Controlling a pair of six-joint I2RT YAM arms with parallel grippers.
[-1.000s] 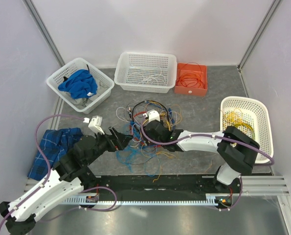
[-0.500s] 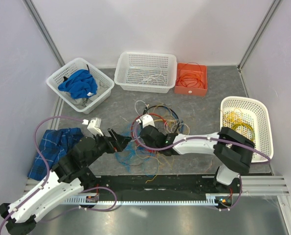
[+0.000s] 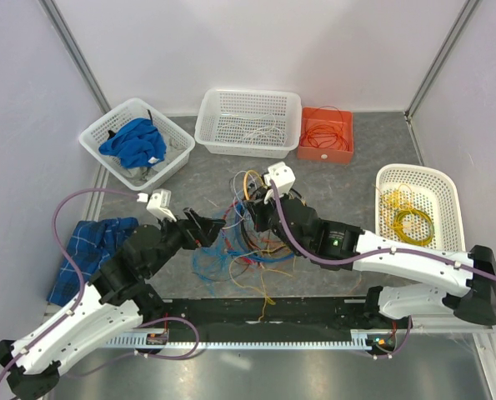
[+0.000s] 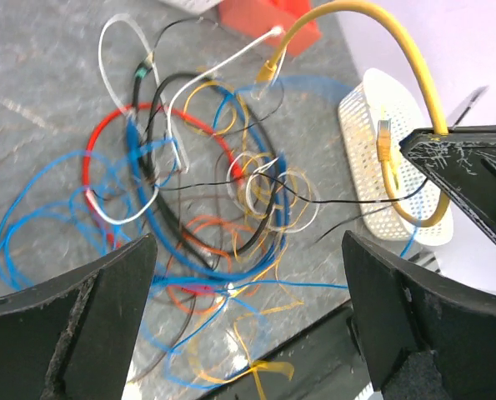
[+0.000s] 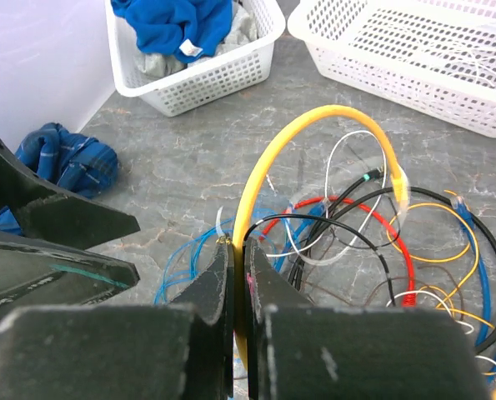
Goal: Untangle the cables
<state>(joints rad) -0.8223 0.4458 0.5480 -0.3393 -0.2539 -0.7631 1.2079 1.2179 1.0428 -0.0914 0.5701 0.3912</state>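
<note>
Baskets [image 3: 210, 117] white, three; orange bin [image 3: 323, 156] one; cables [image 3: 248, 250] one tangle

Robot lab: white-panel enclosure [image 3: 231, 50], alu posts [image 3: 70, 50].

A grey, stone-mottled counter [image 3: 356, 179] sits between pale lavender-white panels: a back wall [image 3: 256, 42] and two side walls [image 3: 18, 92], which meet at slanting aluminium posts [image 3: 70, 46]. A brushed-metal ledge [image 3: 273, 375] runs along the near edge. The light is soft and even.
</note>
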